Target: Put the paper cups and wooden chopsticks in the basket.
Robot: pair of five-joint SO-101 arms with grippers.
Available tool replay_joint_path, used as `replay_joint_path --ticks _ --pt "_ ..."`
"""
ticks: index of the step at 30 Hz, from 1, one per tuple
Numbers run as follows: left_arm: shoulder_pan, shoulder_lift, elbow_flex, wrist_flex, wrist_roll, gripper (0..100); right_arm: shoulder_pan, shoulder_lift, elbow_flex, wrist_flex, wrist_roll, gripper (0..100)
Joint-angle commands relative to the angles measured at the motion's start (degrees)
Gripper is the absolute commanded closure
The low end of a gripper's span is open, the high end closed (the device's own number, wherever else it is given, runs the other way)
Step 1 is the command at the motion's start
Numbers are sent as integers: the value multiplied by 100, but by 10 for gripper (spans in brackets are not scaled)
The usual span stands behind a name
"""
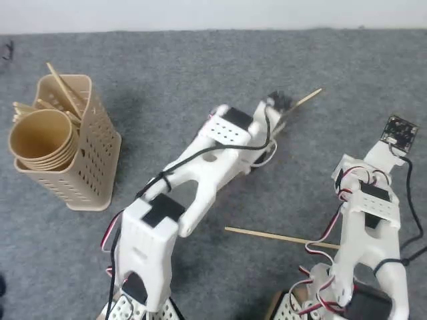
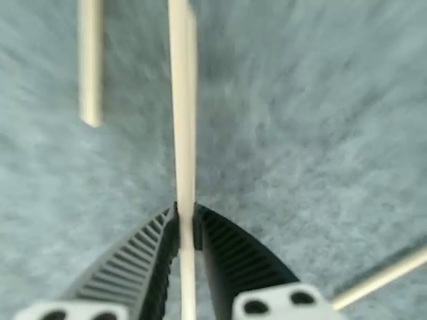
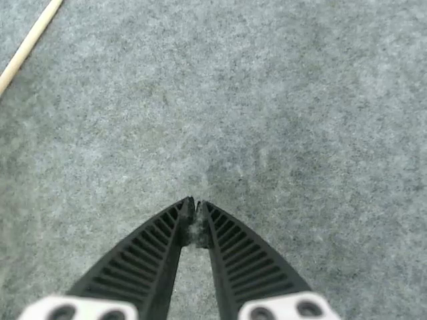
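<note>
Starting with the high view, the left arm is stretched over the grey felt-like table cover (image 1: 187,73) and ends in the black left gripper (image 1: 279,105), with a slim pale wooden chopstick (image 1: 305,98) poking out past its tip; well apart from it, at the table's left, the beige perforated plastic basket (image 1: 100,153) stands upright with a stack of tan paper cups (image 1: 40,137) and several bundled chopsticks (image 1: 63,87) inside; a loose chopstick (image 1: 280,237) lies flat between the two arms; the white right arm (image 1: 370,213) stands folded by the right edge; in the left wrist view the left gripper (image 2: 185,215) has its ribbed jaws pinched tight on the wooden chopstick (image 2: 181,100), which runs straight out from between them, while a short stick end (image 2: 90,67) and a slanted stick (image 2: 380,283) lie apart from it on the cover; in the right wrist view the right gripper (image 3: 195,208) has its jaws pressed together with nothing between them, over the cover, and a far chopstick end (image 3: 27,43) lies well away from it.
</note>
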Motion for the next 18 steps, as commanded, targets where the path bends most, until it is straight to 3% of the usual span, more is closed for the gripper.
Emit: replay_joint_path --ticks 1,10,18 --pt "-53 -958 -778 510 -26 988 -66 -171 -44 -92 70 991" --pt "-431 -3103 -1604 774 -18 988 -66 -171 -44 -92 70 991" --pt "-2277 -4791 -1516 123 651 988 -66 -171 -44 -92 79 991"
